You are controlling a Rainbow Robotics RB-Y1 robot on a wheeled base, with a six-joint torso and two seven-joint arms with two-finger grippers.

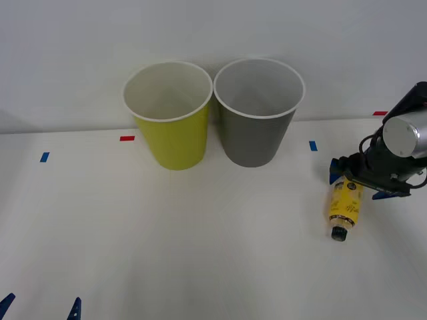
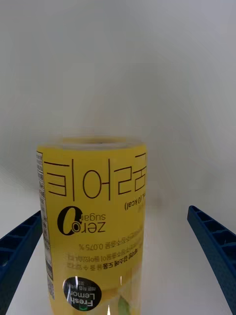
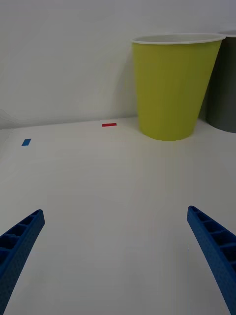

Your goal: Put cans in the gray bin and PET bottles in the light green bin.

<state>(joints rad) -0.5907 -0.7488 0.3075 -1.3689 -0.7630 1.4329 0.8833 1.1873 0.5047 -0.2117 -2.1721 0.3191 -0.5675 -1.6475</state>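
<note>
Now the small bottle [image 1: 345, 207] lies on its side on the white tabletop [image 1: 200, 253], at the right, with its black cap [image 1: 339, 234] pointing toward the robot. Its yellow label carries dark printed letters. The right tool [image 1: 359, 183] is low over the far end of the bottle. In the right wrist view, its two blue fingers [image 2: 214, 246] stand wide apart, one on each side of the bottle [image 2: 93, 221], and neither one presses on the label, so the tool holds nothing.

The light green bin [image 1: 170, 117] and the gray bin [image 1: 257, 113] stand upright just beside each other at the back of the tabletop, the green one on the left. Both are well apart from the bottle.

The left tool [image 1: 40, 308] waits at the near left edge, open and empty, facing the green bin [image 3: 172, 88].

Small red and blue tape marks [image 1: 127, 139] lie on the tabletop.
</note>
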